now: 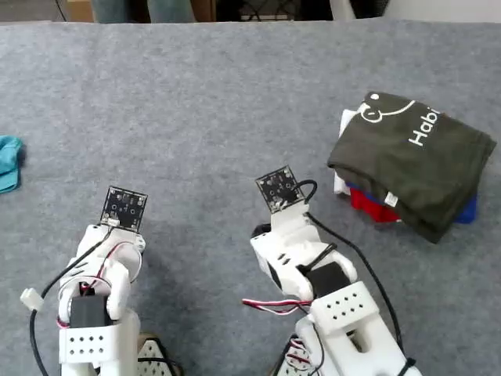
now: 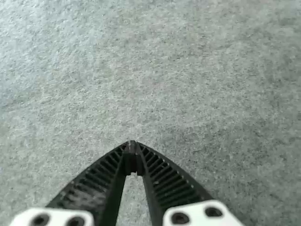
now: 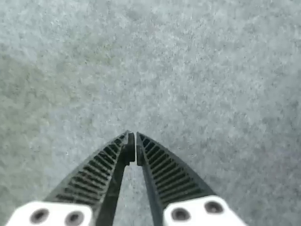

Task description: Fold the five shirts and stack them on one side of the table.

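left gripper (image 2: 131, 147) and right gripper (image 3: 131, 137), fingers pressed together, hover over the grey table (image 1: 219, 94). folded shirts (image 1: 411, 168) sit stacked at its right side; a teal shirt (image 1: 8, 160) lies at the left edge.

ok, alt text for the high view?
A stack of folded shirts, dark grey one on top, sits on the grey table at the picture's right. Two white robot arms are near the bottom edge, and a teal cloth pokes in at the left edge.
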Robot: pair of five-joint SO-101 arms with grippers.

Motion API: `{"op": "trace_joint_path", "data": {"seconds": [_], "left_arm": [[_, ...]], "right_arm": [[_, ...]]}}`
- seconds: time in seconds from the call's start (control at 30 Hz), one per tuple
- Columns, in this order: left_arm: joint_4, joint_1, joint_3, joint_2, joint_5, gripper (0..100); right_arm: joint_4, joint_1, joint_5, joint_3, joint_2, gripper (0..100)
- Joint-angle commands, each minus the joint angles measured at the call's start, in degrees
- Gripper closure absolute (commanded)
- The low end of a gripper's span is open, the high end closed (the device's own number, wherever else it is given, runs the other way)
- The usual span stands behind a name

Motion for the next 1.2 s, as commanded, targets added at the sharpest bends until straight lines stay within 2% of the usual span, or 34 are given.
{"op": "trace_joint_path", "data": {"seconds": [0.0,0.87,1.17], "left_arm": [[-0.62,0.75,0.75,-0.26,0.09,97],[-0.62,0.75,0.75,-0.26,0.09,97],[-0.62,0.75,0.75,-0.26,0.09,97]], "right_arm": [[0.26,-0.79,-0.35,-0.22,-0.92,98.4],[0.44,-0.79,-0.44,-7.34,-0.92,98.4],[5.98,-0.88,-0.44,-10.95,-1.01,98.4]]}}
